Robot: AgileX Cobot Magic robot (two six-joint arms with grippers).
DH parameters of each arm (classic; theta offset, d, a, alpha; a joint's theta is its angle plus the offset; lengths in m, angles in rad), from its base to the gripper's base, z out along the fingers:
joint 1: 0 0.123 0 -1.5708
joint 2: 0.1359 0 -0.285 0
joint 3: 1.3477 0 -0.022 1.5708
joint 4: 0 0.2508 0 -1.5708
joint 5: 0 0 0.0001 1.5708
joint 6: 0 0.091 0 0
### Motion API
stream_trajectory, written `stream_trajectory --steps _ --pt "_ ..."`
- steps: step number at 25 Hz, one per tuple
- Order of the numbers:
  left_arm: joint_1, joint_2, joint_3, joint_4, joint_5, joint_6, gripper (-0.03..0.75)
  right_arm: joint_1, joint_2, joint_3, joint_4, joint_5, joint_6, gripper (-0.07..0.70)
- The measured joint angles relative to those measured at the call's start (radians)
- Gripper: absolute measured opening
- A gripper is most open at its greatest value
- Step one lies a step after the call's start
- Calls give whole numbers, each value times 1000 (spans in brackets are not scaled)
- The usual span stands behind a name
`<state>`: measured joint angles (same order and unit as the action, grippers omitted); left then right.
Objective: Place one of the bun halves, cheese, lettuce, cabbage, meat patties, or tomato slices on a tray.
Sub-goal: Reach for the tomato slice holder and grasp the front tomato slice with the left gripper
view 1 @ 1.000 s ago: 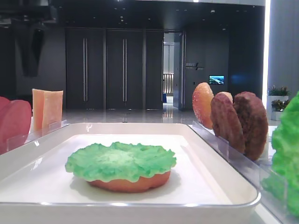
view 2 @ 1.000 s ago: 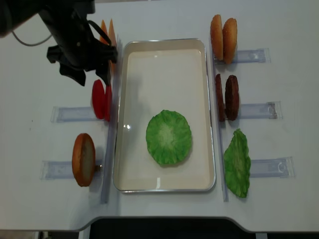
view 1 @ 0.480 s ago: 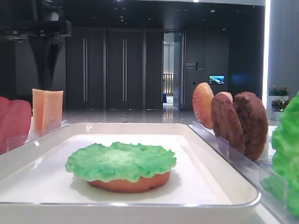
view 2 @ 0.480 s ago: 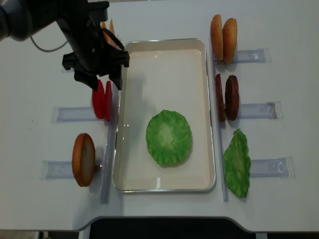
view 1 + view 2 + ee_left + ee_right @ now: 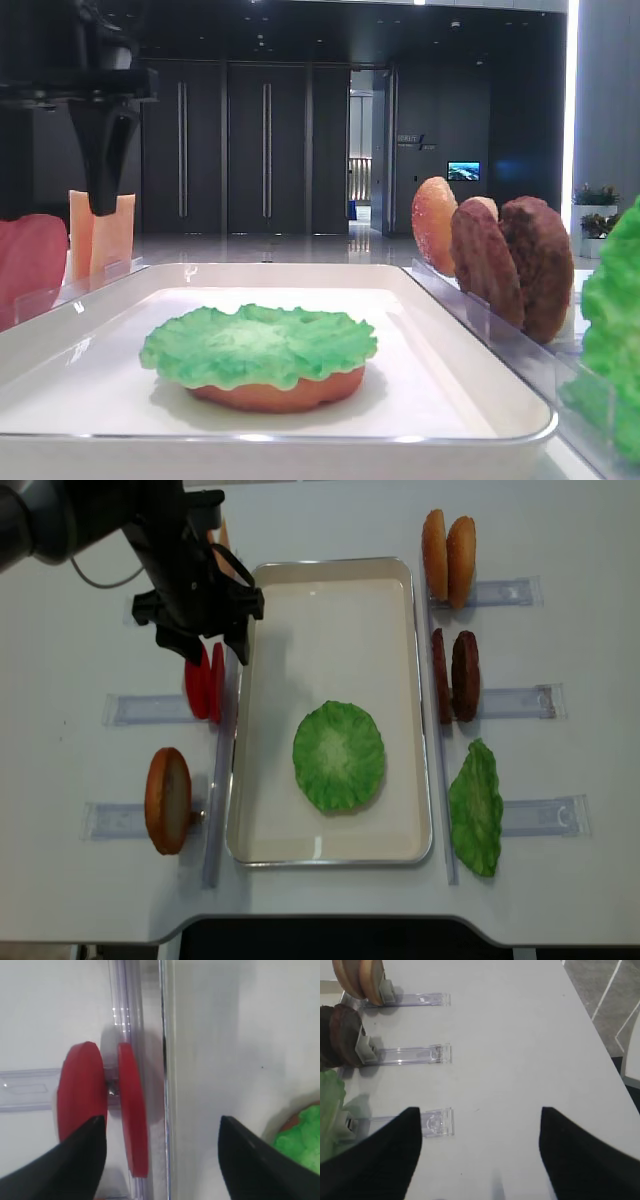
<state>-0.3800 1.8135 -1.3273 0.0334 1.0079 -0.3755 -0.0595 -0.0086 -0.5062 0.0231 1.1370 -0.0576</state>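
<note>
The round orange-brown bun half (image 5: 280, 390) on the large white tray (image 5: 480, 395) hides almost wholly under the frilly green lettuce leaf (image 5: 258, 345), only its lower edge peeking out, and from overhead it vanishes altogether. In the left wrist view the red tomato discs (image 5: 82, 1091) blur, the left one's lower end masked by a black gripper finger (image 5: 70, 1165). The thin pale orange cheese squares (image 5: 222, 535) sit mostly behind the black arm. The low front view's left edge crops one tomato

Overhead, tray-level, perhaps two downward wrist-cams
</note>
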Motion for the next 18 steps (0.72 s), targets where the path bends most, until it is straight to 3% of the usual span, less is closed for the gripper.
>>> stream_trajectory --steps 11,13,18 --pt "-19 59 0 -3 -4 3 523 0 0 0 0 0 0 476" --pt "-19 59 0 -3 -4 5 498 0 0 0 0 0 0 476" --pt "-19 59 0 3 -1 14 351 0 0 0 0 0 0 476"
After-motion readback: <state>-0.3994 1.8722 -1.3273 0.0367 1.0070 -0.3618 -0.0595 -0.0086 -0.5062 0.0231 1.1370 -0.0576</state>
